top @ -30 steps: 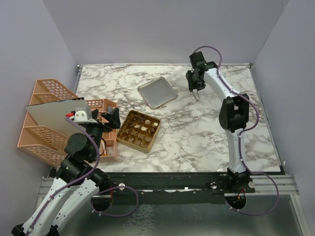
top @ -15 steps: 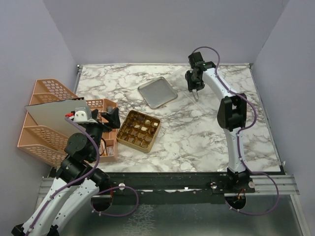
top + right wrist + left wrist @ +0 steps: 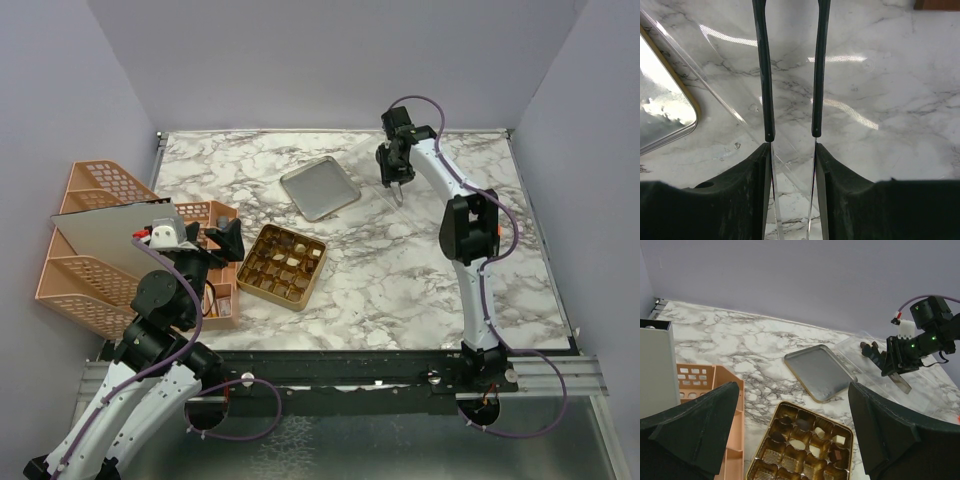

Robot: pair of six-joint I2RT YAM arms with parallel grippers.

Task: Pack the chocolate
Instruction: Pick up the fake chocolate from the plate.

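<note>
The golden-brown compartment tray [image 3: 264,289] lies left of centre and holds several chocolates [image 3: 820,432] in cream-white and dark brown; some compartments are empty. My left gripper [image 3: 228,238] is open and empty, hovering left of the tray over the orange organizer. In its wrist view the wide-spread gripper [image 3: 792,390] frames the tray [image 3: 758,462]. My right gripper [image 3: 398,188] is at the back, part closed on a pair of tongs, low over a clear plastic sheet [image 3: 372,165]. In the right wrist view the gripper [image 3: 791,20] has thin tongs with dark tips between its fingers [image 3: 763,75], and the clear sheet [image 3: 720,60] lies beneath.
A square metal lid [image 3: 320,188] lies silvery side up behind the tray, and its corner shows in the right wrist view [image 3: 665,115]. An orange organizer [image 3: 222,300] and an orange file rack [image 3: 95,185] holding a grey board stand at the left edge.
My right gripper has drifted slightly left and toward the back over the clear sheet. The left arm, tray and lid have not moved.
</note>
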